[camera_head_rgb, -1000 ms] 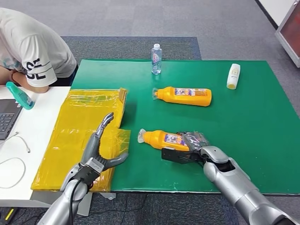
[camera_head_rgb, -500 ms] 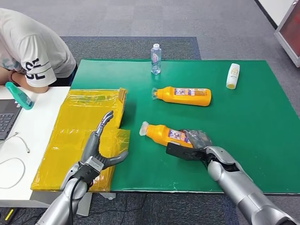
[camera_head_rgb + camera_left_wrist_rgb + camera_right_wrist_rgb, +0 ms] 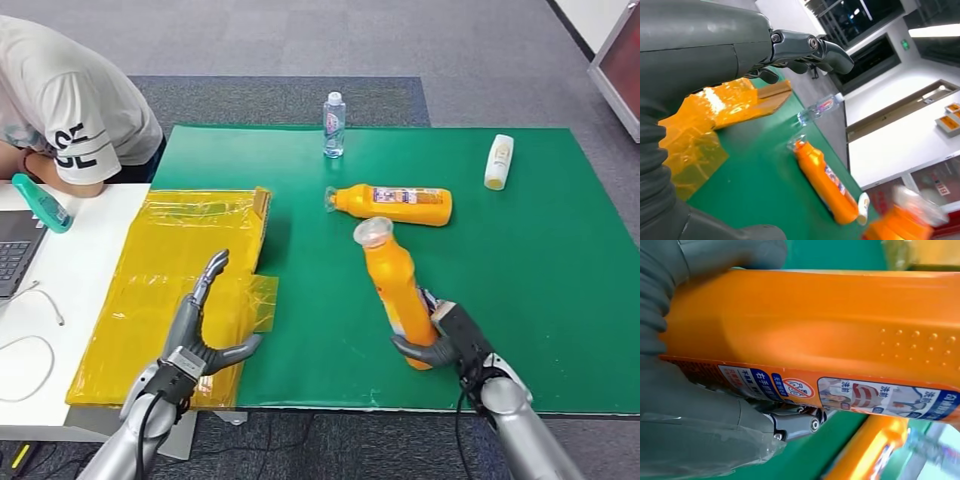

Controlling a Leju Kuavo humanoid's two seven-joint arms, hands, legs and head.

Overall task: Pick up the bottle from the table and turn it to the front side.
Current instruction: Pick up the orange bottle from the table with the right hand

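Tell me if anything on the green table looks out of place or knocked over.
Two things lie on their sides on the green table: a second orange bottle and a small white bottle. The orange bottle in the right hand is tilted, but it is gripped.

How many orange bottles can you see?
2. One orange bottle is held by the right hand near the table's front edge, tilted with its cap up. The other lies on its side on the green mat, farther back. None seems hidden.
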